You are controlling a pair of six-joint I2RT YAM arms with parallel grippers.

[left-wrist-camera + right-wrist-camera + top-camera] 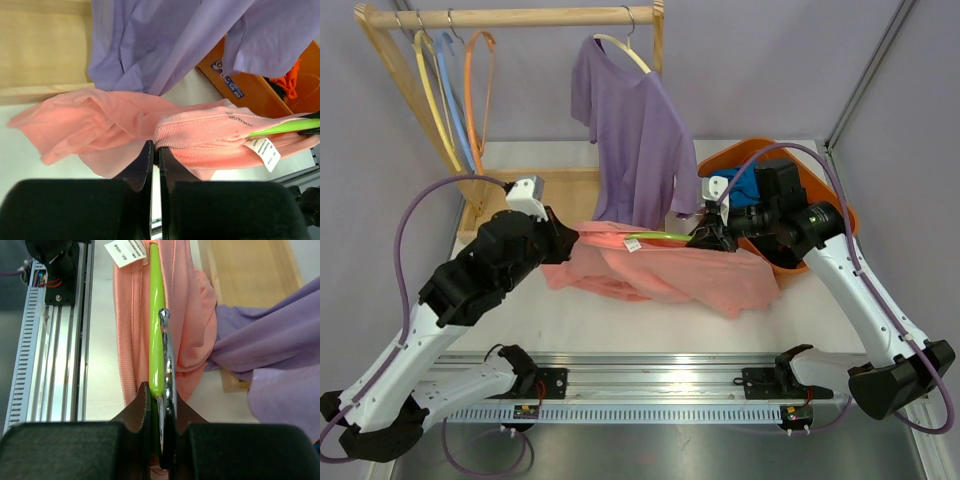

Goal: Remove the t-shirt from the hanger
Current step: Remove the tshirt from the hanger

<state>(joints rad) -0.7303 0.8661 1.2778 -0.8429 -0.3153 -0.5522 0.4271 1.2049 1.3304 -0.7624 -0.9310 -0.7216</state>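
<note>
- The pink t-shirt point(665, 272) is held up above the table point(520, 320) between the two grippers at mid-frame, with the green hanger point(658, 237) inside its collar.
- The right gripper point(160, 395) is clamped on the hanger beside its hook point(168, 355).
- The left gripper point(155, 150) has its fingers together, seemingly pinching the collar's edge.
- A purple shirt point(635, 140) hangs from the rack point(520, 17) at upper centre.

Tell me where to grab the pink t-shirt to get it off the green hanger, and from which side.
Probably best to pinch the ribbed collar of the pink t-shirt, coming from the left, opposite the green hanger. It's a thick raised edge, and the hanger pokes out through it toward the right.
</note>
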